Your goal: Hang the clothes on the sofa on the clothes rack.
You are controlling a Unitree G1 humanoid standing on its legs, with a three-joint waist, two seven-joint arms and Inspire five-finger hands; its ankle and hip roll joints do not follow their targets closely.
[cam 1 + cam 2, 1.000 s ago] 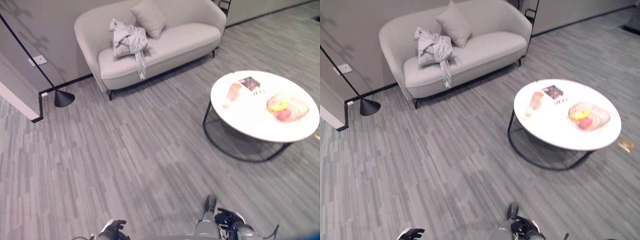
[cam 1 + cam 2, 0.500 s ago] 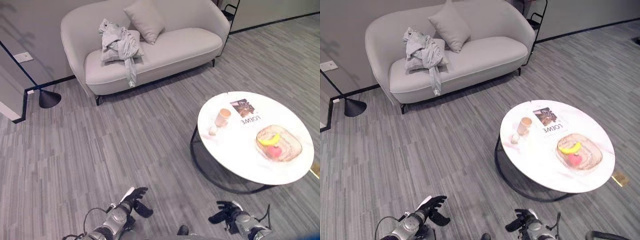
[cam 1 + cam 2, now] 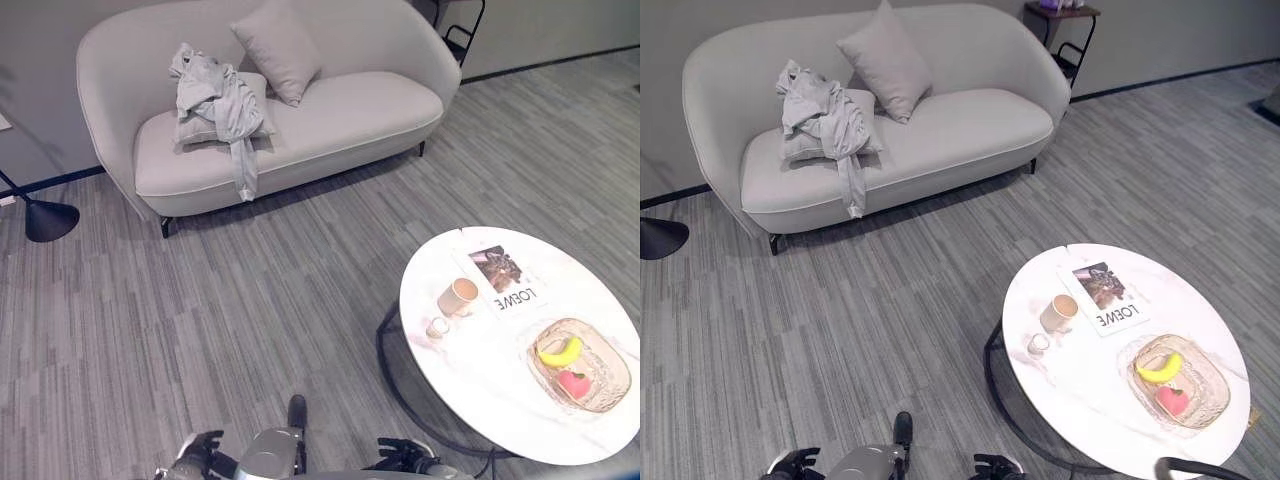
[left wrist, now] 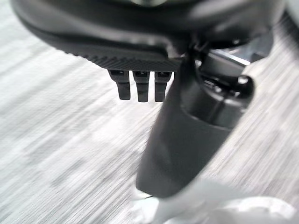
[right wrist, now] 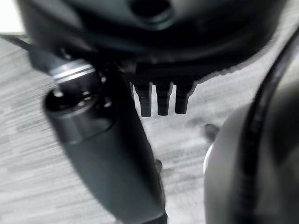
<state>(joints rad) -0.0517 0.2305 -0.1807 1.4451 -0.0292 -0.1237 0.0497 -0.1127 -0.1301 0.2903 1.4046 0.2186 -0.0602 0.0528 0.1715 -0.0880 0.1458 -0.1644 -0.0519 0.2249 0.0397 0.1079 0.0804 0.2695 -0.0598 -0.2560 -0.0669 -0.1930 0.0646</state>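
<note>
A crumpled light-grey garment [image 3: 215, 100] lies on the left part of the pale sofa [image 3: 340, 105], draped over a seat cushion with one sleeve hanging over the front edge. Next to it, a grey pillow [image 3: 275, 48] leans on the backrest. My left hand [image 3: 195, 455] and right hand [image 3: 400, 458] hang low at the near edge, far from the sofa. Both hold nothing. In the left wrist view the fingers [image 4: 138, 86] are straight over bare floor, and the right wrist view shows the fingers [image 5: 161, 100] the same way.
A round white table [image 3: 480, 370] on a black frame stands at the right, bearing a cup [image 3: 458, 296], a magazine [image 3: 505, 280] and a fruit dish [image 3: 580, 365]. A black lamp base [image 3: 50, 220] sits at the left. A black-framed stand [image 3: 1060, 40] is past the sofa's right end.
The camera has moved, so the sofa and table sit differently in the picture. Both hands are still at the bottom edge and show less than half a second ago.
</note>
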